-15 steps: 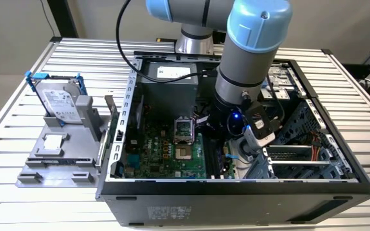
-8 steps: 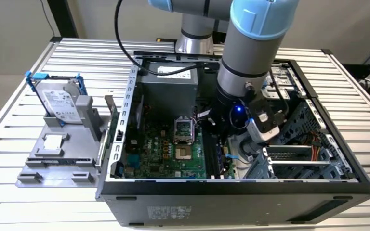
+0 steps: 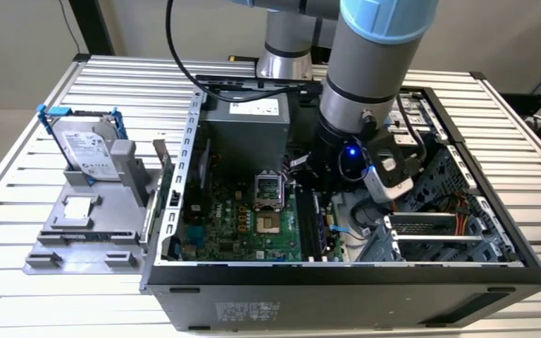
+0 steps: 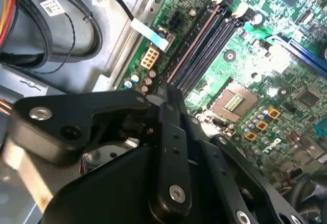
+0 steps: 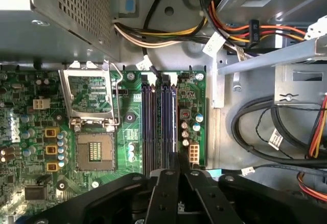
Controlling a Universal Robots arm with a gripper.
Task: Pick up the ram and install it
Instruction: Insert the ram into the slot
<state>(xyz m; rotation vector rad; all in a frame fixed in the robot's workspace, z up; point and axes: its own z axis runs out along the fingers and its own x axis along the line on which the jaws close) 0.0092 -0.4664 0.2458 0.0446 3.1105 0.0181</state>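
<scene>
Jaws (image 5: pixel 179 156) are looking pinched together, and in the second wrist view the thin brownish edge of the ram (image 4: pixel 194 45) is running straight out from between the tips (image 4: pixel 171 87), so I'm reading it as clamped on one end of the stick. The ram is sitting along the black memory slots (image 5: pixel 158 122), on the far side of them from the CPU socket (image 5: pixel 94 152). I can't tell if it's actually seated or just resting on top.

What's worrying me: it's only being gripped at one end, so any downward push is probably going to tilt it and seat one end first. If the notch isn't lining up, it's going to jam or stress the board. The white latches (image 5: pixel 148 78) beyond the CPU socket's corner also need to be open, and I can't tell if they are.
</scene>
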